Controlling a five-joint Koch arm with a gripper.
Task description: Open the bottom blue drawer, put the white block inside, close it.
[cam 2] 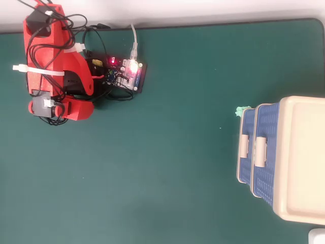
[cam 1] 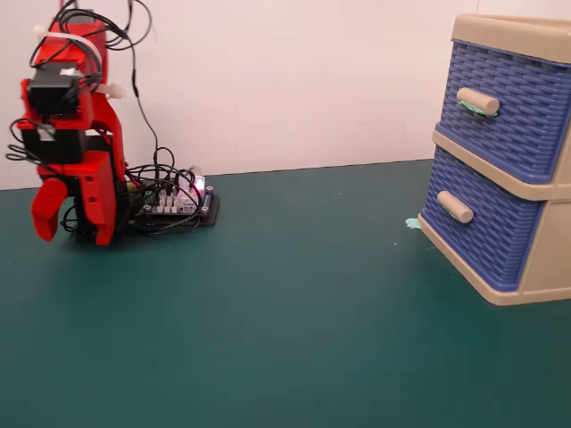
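Observation:
The bottom blue drawer sits pushed into its beige frame at the right, its plain beige handle facing the arm. From overhead its front shows at the frame's left edge. The white block is in neither view. My red gripper hangs folded down beside the arm's base at the far left, far from the drawers. Its two jaws stand a little apart with nothing between them. From overhead the gripper is a red lump whose jaws I cannot make out.
The top blue drawer, with green tape on its handle, is closed. A scrap of green tape lies on the green mat by the frame's corner. A lit circuit board with wires sits beside the arm's base.

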